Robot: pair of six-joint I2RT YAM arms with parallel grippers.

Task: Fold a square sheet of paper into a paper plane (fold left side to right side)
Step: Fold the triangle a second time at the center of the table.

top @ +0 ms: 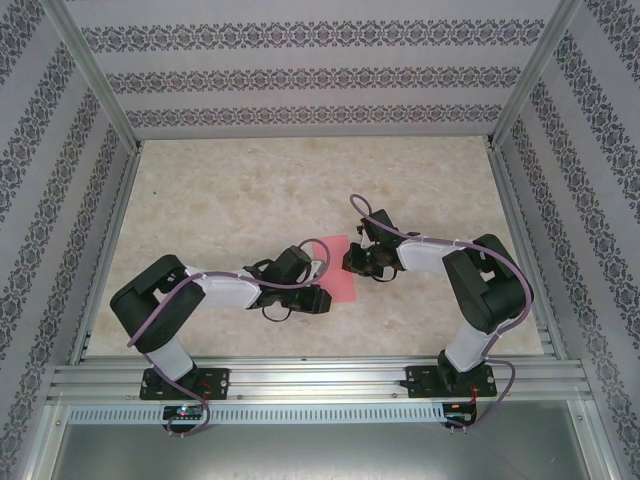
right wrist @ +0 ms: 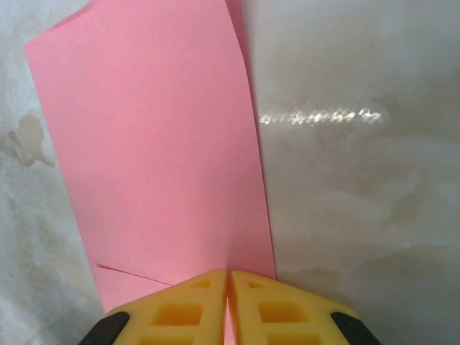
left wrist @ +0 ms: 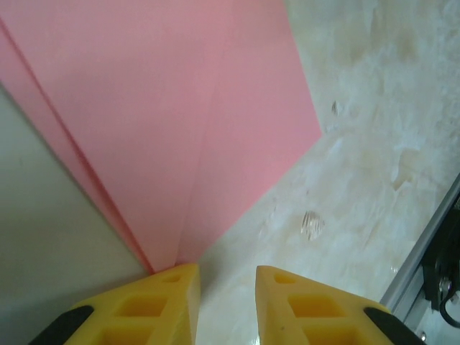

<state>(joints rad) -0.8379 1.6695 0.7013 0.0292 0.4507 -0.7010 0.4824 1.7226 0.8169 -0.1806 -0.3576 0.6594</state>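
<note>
Pink, thin and matte, the sheet of paper (top: 338,272) lies at mid-frame in the top view on the mottled beige table (top: 250,190); the two wrists cover much of it, so its full outline cannot be made out. From the left wrist it shows doubled layers along its left edge and a crease running up from a sharp corner; its top is cut off, and a blurred grey area at lower left is hard to identify. The left gripper (left wrist: 226,277) has its ribbed yellow fingers apart over bare table, one tip at that corner. The right gripper (right wrist: 228,277) is closed, its tips together over the paper near its right edge; whether paper is pinched I cannot tell.
</note>
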